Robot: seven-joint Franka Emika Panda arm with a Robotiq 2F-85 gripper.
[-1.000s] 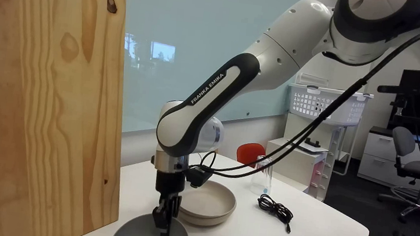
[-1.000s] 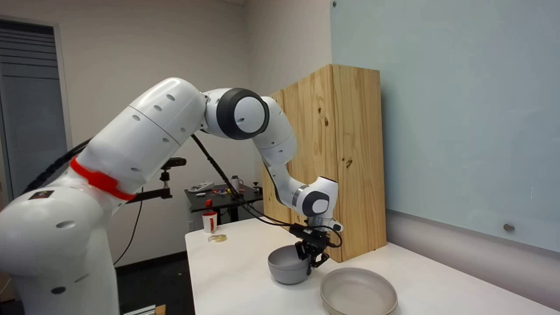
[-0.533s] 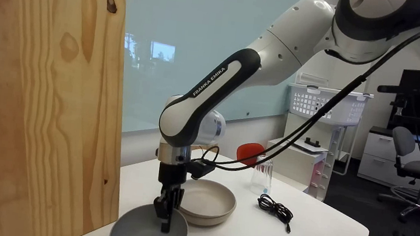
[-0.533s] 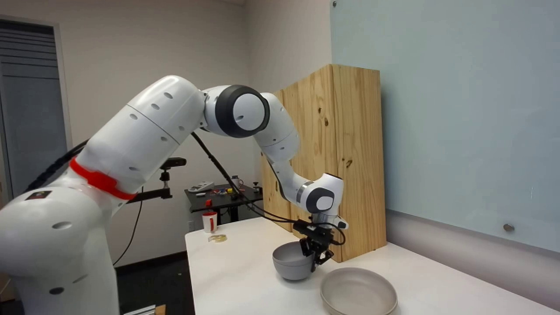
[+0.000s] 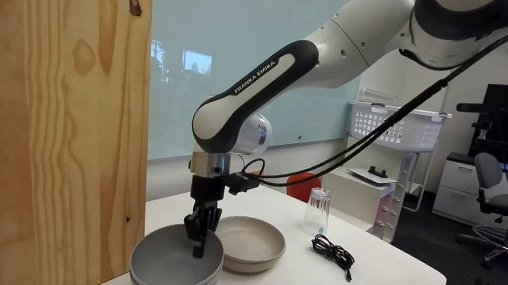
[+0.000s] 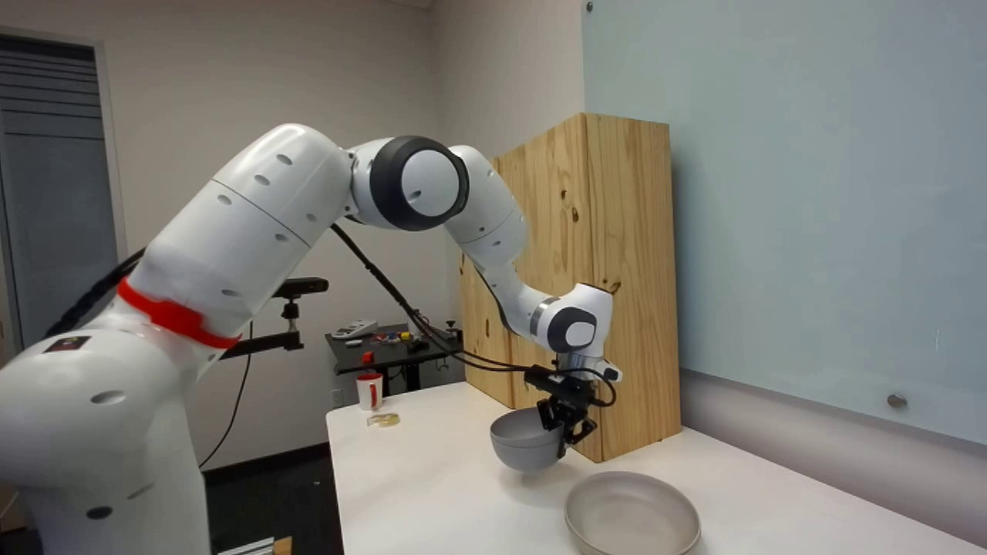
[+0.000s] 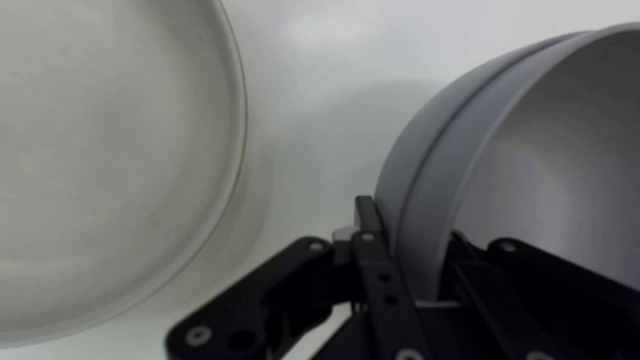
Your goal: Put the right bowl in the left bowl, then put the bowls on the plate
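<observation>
With the gripper (image 7: 412, 225) clamped on one side of their walls, the inner grey bowl (image 7: 550, 165) and outer grey bowl (image 7: 422, 132) hung off-centre above the table (image 6: 432, 478); they seemed liable to twist, or the outer grey bowl to slip free if weakly pinched. A low approach risked catching the nearby beige plate (image 6: 628, 516). The outer grey bowl held the inner grey bowl; apart from the gripper, nothing showed in that or the beige plate.
</observation>
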